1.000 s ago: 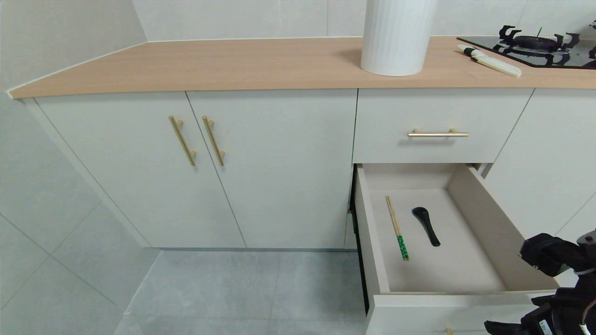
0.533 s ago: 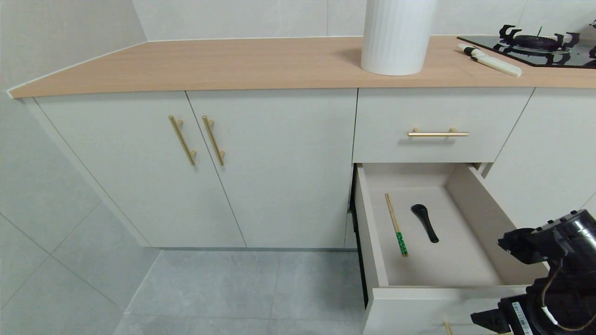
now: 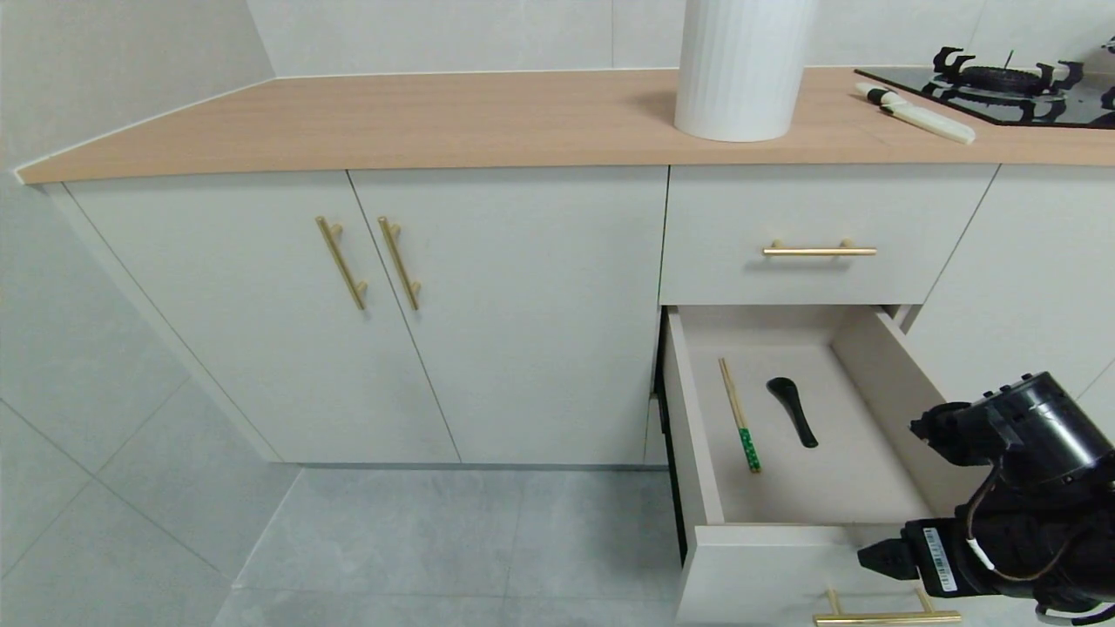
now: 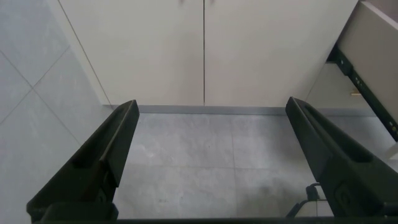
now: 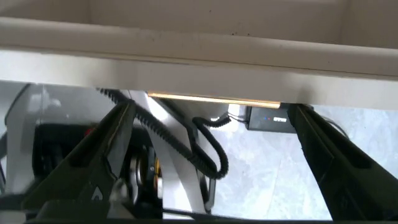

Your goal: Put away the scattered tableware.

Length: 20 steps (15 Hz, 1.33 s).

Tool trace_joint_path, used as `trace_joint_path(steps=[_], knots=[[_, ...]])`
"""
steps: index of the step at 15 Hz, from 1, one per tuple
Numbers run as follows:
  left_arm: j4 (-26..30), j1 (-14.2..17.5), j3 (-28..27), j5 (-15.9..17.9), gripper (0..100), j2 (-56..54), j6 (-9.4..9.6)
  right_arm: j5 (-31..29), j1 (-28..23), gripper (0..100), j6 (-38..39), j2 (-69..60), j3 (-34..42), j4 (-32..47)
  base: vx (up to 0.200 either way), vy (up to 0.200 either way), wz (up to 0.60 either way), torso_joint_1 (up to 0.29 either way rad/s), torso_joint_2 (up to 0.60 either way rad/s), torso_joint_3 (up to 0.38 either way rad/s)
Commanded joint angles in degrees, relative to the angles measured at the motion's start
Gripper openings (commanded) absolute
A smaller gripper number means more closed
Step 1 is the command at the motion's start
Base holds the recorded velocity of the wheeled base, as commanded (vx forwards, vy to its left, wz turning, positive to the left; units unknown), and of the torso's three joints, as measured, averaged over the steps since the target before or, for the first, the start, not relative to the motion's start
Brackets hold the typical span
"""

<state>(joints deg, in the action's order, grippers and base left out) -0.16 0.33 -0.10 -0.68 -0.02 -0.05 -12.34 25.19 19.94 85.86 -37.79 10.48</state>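
Your chopsticks [image 3: 739, 416] and black spoon [image 3: 793, 411] lay side by side, apart, in the open drawer [image 3: 880, 383], right of the cupboard doors [image 3: 514, 313]; both looked light and stiff, the spoon glossy and probably slippery, best pinched across its narrow stem; your right claw [image 5: 211, 155] stood spread before the drawer's gold handle [image 3: 880, 616]; your left claw [image 4: 211, 162] hung spread over the floor [image 4: 186, 143].

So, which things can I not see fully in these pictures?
White jar: top cut off by the head view's upper edge.
Stove: right part beyond the head view's edge.
Drawer: near right corner hidden behind the right arm, head view.
Chopsticks: too thin in the head view to count.
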Motion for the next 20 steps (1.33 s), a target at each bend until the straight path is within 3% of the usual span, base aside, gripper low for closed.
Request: trace_joint_path(steps=[1,10,14,17,20], knots=[[0.0,0.0,0.0,-0.1,100,0.0,-0.04,-0.1,0.0,100,0.7,2.9,0.1,-1.3,0.000,0.000,0.00,0.000,0.00,0.000],[0.0,0.0,0.0,0.0,100,0.0,-0.04,-3.6,-4.1,100,2.2,9.3,0.2,-15.6,0.000,0.000,0.00,0.000,0.00,0.000],[0.0,0.0,0.0,0.0,100,0.0,-0.04,-3.6,-6.6,100,-1.3,16.7,-1.1,-27.9,0.000,0.000,0.00,0.000,0.00,0.000],[0.0,0.0,0.0,0.0,100,0.0,-0.04,-3.6,-8.4,100,-4.1,22.0,-5.5,-35.2,0.000,0.000,0.00,0.000,0.00,0.000],[0.0,0.0,0.0,0.0,100,0.0,0.05,-3.6,-9.8,100,-5.0,26.9,-12.7,-35.4,0.000,0.000,0.00,0.000,0.00,0.000]])
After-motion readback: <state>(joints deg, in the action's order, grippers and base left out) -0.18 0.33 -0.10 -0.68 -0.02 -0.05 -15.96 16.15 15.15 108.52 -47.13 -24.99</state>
